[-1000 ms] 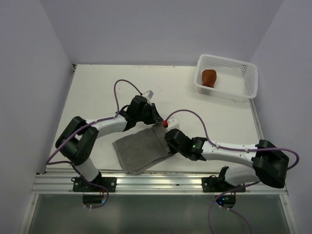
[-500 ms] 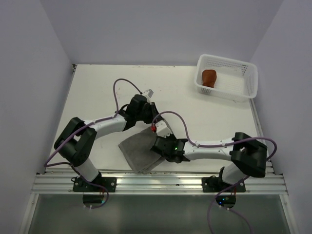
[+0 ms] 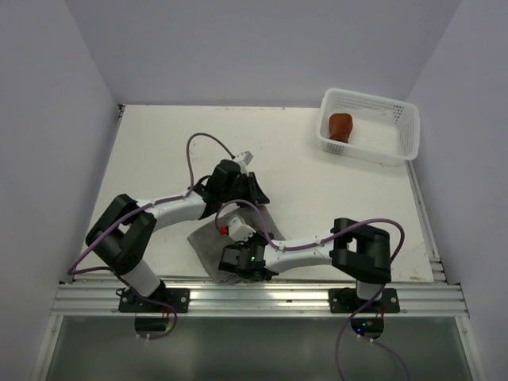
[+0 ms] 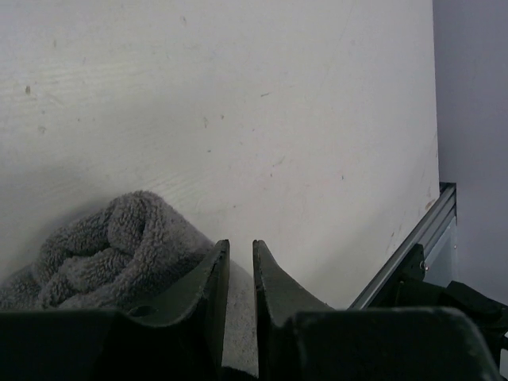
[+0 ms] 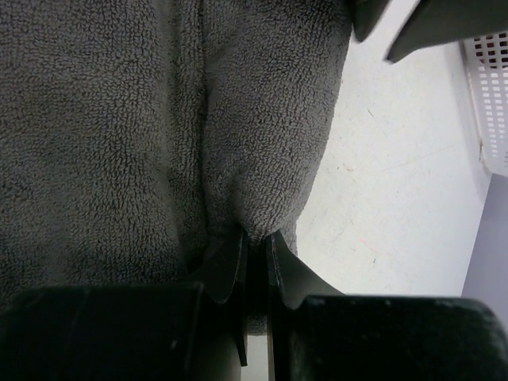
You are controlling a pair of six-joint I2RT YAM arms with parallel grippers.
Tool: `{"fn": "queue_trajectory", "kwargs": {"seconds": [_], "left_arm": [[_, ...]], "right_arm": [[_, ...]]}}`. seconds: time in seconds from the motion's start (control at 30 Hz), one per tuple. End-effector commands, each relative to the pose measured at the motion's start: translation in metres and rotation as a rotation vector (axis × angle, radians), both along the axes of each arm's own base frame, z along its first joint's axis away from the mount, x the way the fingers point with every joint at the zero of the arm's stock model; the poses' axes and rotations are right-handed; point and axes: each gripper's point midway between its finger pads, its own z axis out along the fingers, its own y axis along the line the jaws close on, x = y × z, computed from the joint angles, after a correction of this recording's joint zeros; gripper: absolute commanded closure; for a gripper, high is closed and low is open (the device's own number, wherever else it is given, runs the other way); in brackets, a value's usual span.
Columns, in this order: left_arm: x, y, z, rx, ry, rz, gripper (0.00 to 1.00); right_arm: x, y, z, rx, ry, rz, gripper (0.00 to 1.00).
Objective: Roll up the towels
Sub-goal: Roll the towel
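Grey terry-cloth towel [image 3: 205, 244] lies bunched near the front edge of the white table [image 3: 159, 151], between both arms.
Right gripper [image 5: 255, 238] is clenched on a fold of the grey towel. Left gripper [image 4: 236, 248] has its jaws nearly together beside the cloth's curled end; a grasp cannot be confirmed. Rust-brown rolled towel [image 3: 341, 125] sits in the white plastic mesh basket [image 3: 373, 151] at the far right corner.

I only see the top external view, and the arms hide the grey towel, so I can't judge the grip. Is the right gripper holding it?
Observer: Yes. The right wrist view shows the right gripper shut on a fold of the grey towel.
Operator: And the left gripper?
Observer: Its jaws stand a narrow gap apart; whether cloth is pinched there I cannot tell.
Operator: Any roll yet?
Observer: The left wrist view shows a bunched, curled end of towel lying against that gripper.
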Motion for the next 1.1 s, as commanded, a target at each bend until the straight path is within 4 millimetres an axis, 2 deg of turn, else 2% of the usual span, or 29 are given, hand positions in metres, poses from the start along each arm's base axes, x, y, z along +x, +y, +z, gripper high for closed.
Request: {"fn": "queue_trajectory", "kwargs": {"seconds": [0.0,0.17,0.43,0.5,0.53,0.6,0.63,0.77,0.8,0.87,0.9,0.93,0.97,1.0,1.07], "left_arm": [[-0.015,0.004,-0.009,-0.017,0.010,-0.010,0.79],[-0.028,0.015,-0.036,0.022,0.044,-0.004,0.79],[-0.035,0.026,-0.067,0.079,0.092,0.015,0.80],[-0.037,0.031,-0.073,0.097,0.098,0.022,0.80],[-0.038,0.033,-0.076,0.106,0.105,0.025,0.81],[-0.041,0.036,-0.082,0.118,0.114,0.027,0.81],[-0.043,0.038,-0.084,0.126,0.121,0.027,0.81],[-0.048,0.045,-0.091,0.145,0.130,0.032,0.82],[-0.048,0.046,-0.089,0.144,0.127,0.035,0.82],[-0.048,0.046,-0.088,0.144,0.126,0.036,0.83],[-0.049,0.047,-0.087,0.144,0.123,0.037,0.83],[-0.048,0.047,-0.084,0.140,0.117,0.039,0.82],[-0.049,0.048,-0.085,0.142,0.119,0.042,0.83],[-0.049,0.049,-0.084,0.145,0.117,0.043,0.83],[-0.050,0.051,-0.085,0.155,0.118,0.046,0.83]], "right_arm": [[0.001,0.003,0.001,-0.006,-0.025,-0.018,1.00],[-0.001,0.003,-0.005,-0.012,-0.010,-0.018,0.97],[-0.003,0.016,0.019,0.111,0.010,0.004,0.82],[-0.004,0.018,0.025,0.158,0.025,0.006,0.74],[-0.004,0.020,0.035,0.208,0.026,0.010,0.71],[-0.005,0.021,0.039,0.272,0.066,0.016,0.62],[-0.005,0.022,0.053,0.326,0.063,0.017,0.61],[-0.003,0.010,0.072,0.446,0.087,-0.004,0.55],[0.002,0.005,0.072,0.486,0.102,-0.031,0.53],[-0.001,0.002,0.071,0.605,0.177,-0.035,0.52],[0.009,-0.005,0.069,0.667,0.197,-0.075,0.52],[0.002,0.001,0.067,0.735,0.276,-0.051,0.51],[0.003,0.001,0.059,0.792,0.303,-0.048,0.50],[0.012,-0.004,0.064,0.864,0.313,-0.069,0.50],[0.005,0.002,0.056,0.947,0.416,-0.050,0.46]]}}
